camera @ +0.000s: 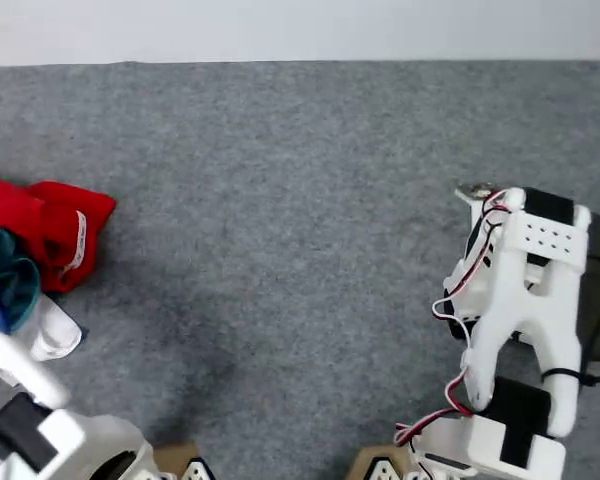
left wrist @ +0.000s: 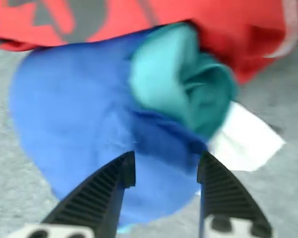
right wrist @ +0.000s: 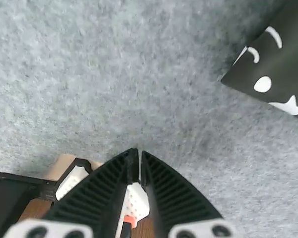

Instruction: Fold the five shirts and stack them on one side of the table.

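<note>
Shirts (camera: 20, 270) lay heaped at the left edge of the surface (camera: 300, 200): red (camera: 60, 225), teal (left wrist: 198, 89), blue (left wrist: 79, 114), white (left wrist: 243, 141). Left jaws stood wide open over the blue one, gripping nothing. Right jaws were closed and empty above the surface, near a black shirt (right wrist: 278, 64).

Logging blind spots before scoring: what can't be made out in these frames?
High view: the frame edge cuts off the red shirt, teal shirt and blue shirt; count unclear.
High view: the right arm covers most of the black shirt; folded or not, cannot tell.
Left wrist view: blur hides whether the left gripper touches the blue shirt.
</note>
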Controlling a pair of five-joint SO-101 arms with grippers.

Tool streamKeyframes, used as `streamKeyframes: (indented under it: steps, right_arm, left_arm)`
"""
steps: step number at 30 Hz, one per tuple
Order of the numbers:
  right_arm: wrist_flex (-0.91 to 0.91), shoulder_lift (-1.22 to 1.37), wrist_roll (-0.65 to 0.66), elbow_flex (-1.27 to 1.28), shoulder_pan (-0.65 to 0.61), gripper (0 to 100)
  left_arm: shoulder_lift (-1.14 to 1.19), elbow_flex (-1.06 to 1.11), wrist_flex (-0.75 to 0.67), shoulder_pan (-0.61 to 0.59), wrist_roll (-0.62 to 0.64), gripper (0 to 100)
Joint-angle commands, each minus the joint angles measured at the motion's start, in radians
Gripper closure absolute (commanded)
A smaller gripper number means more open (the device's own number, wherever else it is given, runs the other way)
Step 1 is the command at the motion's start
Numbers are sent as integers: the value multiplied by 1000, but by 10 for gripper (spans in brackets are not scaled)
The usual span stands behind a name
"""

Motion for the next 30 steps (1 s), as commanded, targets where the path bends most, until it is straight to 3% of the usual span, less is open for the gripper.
streamKeyframes:
  steps: [1,5,10,18,23,30]
  right_arm:
    - [42,-54,-12,-3,10,984]
    - [42,-54,-68,-3,10,984]
    - [42,-54,-110,-3,10,984]
    - [44,-56,-110,-3,10,984]
    - [44,-56,-110,-3,10,984]
    - [44,-56,-110,-3,13,984]
  left_arm:
    - [41,-10,-97,-17,-17,790]
    - [124,-10,-138,-14,-11,810]
    - [124,-18,-161,5,-11,1000]
    - [-118,-136,-14,31,2,997]
    - [-299,-211,-44,40,163,997]
    - [-446,-361,-250,41,442,995]
